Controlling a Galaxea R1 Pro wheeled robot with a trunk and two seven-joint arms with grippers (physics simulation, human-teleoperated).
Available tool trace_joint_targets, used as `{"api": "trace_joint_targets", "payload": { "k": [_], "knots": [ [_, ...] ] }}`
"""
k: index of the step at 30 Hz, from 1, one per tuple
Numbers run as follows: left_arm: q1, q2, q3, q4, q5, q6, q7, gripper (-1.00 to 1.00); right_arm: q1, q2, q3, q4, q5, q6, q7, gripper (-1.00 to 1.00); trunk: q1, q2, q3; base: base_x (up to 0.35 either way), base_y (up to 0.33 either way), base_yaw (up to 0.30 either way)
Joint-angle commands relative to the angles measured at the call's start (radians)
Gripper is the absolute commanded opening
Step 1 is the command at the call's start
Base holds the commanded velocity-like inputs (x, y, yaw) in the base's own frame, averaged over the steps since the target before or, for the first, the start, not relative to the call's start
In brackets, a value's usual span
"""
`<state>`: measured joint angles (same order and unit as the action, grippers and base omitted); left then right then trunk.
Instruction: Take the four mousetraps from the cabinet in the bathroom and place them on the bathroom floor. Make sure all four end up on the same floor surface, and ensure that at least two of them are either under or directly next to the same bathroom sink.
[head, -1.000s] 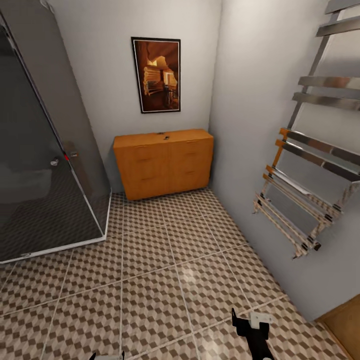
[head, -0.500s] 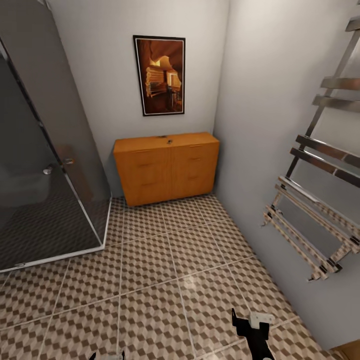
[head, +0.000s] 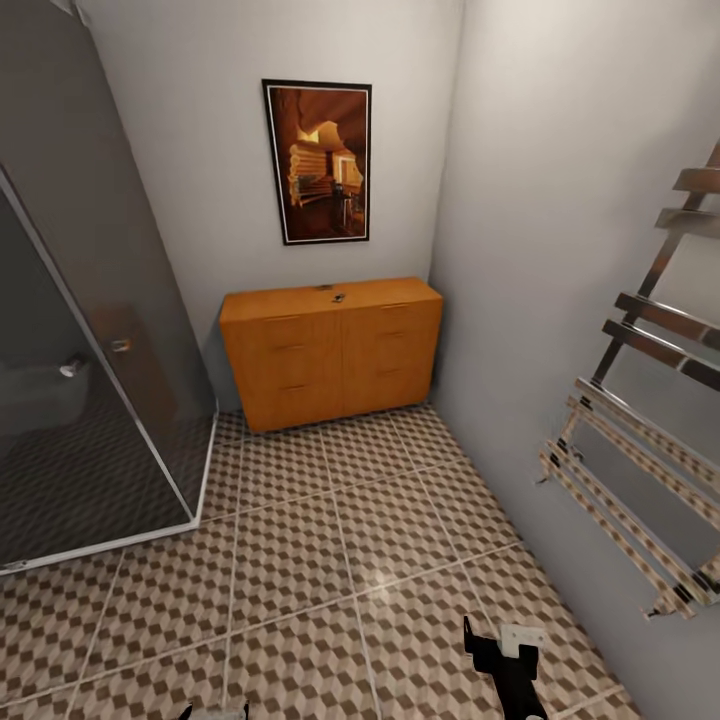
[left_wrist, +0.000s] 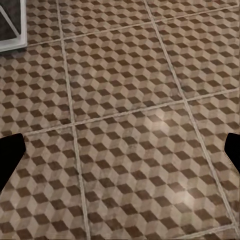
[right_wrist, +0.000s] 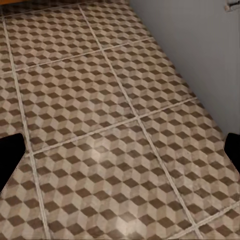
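Both grippers carry nothing. In each wrist view the fingertips sit at opposite edges of the picture, so the left gripper and right gripper stand wide over the floor. Ahead, the cabinet stands against the far wall, well apart from the robot, with all drawers shut. A small dark item lies on its top; I cannot tell what it is. No traps lie on the tiles, so I judge all 4 are left to fetch.

You see the cabinet in smooth orange-brown wood, and the bathroom floor in slightly glossy patterned tile.
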<state>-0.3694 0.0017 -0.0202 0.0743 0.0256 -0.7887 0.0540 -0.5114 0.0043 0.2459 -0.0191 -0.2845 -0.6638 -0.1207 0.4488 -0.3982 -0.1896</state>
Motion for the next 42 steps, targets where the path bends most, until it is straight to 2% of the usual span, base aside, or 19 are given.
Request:
{"api": "trace_joint_targets", "payload": {
  "k": [1,11,26,42],
  "knots": [
    [-0.002,0.0,-0.003,0.004,0.002,-0.006,0.002,1.0,-0.001,0.0,0.009,0.001,-0.005,-0.003,-0.005,1.0,0.001,-0.002,0.0,0.326,0.0,0.0],
    [-0.002,0.0,-0.003,0.004,0.002,-0.006,0.002,1.0,-0.001,0.0,0.009,0.001,-0.005,-0.003,-0.005,1.0,0.001,-0.002,0.013,0.326,0.0,0.0],
    [-0.002,0.0,-0.003,0.004,0.002,-0.006,0.002,1.0,-0.001,0.0,0.009,0.001,-0.005,-0.002,-0.005,1.0,0.001,-0.002,0.015,0.317,-0.042,0.043],
    [-0.002,0.0,-0.003,0.004,0.002,-0.006,0.002,1.0,-0.001,0.0,0.009,0.001,-0.005,-0.002,-0.005,1.0,0.001,-0.002,0.015,0.052,-0.011,0.183]
  ]
}}
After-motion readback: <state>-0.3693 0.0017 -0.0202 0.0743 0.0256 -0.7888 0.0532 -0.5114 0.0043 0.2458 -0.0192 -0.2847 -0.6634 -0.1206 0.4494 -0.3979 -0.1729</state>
